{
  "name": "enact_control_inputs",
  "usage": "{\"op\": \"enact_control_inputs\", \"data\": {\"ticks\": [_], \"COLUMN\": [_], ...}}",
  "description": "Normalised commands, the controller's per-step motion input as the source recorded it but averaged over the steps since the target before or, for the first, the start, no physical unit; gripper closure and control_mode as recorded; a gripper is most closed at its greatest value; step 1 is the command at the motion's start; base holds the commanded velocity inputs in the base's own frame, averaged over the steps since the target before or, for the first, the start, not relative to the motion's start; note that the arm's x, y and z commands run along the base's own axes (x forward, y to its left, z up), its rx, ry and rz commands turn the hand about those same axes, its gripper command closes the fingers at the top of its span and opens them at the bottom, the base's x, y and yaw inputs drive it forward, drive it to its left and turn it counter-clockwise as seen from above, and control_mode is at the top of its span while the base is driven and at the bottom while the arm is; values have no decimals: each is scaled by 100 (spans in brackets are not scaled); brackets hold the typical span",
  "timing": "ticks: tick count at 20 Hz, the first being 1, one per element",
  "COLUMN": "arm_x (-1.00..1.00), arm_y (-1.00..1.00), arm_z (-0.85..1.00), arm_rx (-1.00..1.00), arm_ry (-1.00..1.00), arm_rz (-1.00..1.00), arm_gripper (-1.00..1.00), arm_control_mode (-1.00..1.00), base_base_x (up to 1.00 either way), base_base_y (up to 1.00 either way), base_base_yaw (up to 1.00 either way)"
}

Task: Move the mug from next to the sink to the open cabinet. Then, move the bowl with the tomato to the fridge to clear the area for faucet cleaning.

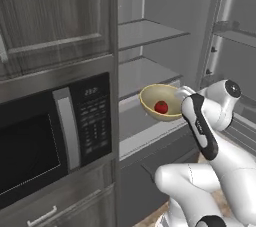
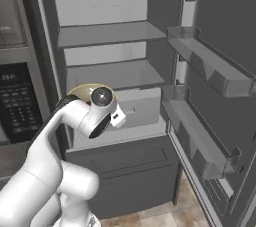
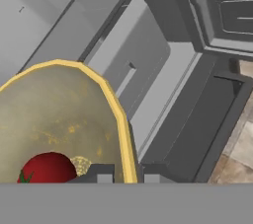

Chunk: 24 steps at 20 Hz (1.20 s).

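My gripper [image 3: 124, 174] is shut on the rim of the pale yellow bowl [image 3: 59, 114], one finger inside the rim and one outside. The red tomato [image 3: 47, 168] lies in the bowl's bottom. In the left base view the bowl [image 1: 159, 102] hangs tilted in the air with the tomato [image 1: 161, 107] inside, just in front of the open fridge [image 1: 150, 71] at the height of its lower shelf. From the right side my arm covers most of the bowl [image 2: 82, 90], which is held before the fridge [image 2: 112, 73] interior.
The fridge door [image 2: 215, 96] stands open to the right with shelf bins along it. A drawer front [image 2: 125, 171] closes the fridge's lower part. A black microwave [image 1: 50, 136] sits built in at the left, under a grey wood-grain cabinet [image 1: 55, 11].
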Motion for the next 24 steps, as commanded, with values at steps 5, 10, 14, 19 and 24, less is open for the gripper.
{"op": "enact_control_inputs", "data": {"ticks": [5,10,14,19,24], "arm_x": [0,0,3,38,79], "arm_y": [0,0,-18,0,2], "arm_z": [0,0,39,47,15], "arm_rx": [0,0,0,0,0], "arm_ry": [0,0,-21,-14,11], "arm_rz": [0,0,1,0,0], "arm_gripper": [100,100,100,100,100], "arm_control_mode": [100,100,-100,-100,-100], "base_base_x": [69,37,0,0,0], "base_base_y": [-3,-9,0,0,0], "base_base_yaw": [2,0,0,0,0]}}
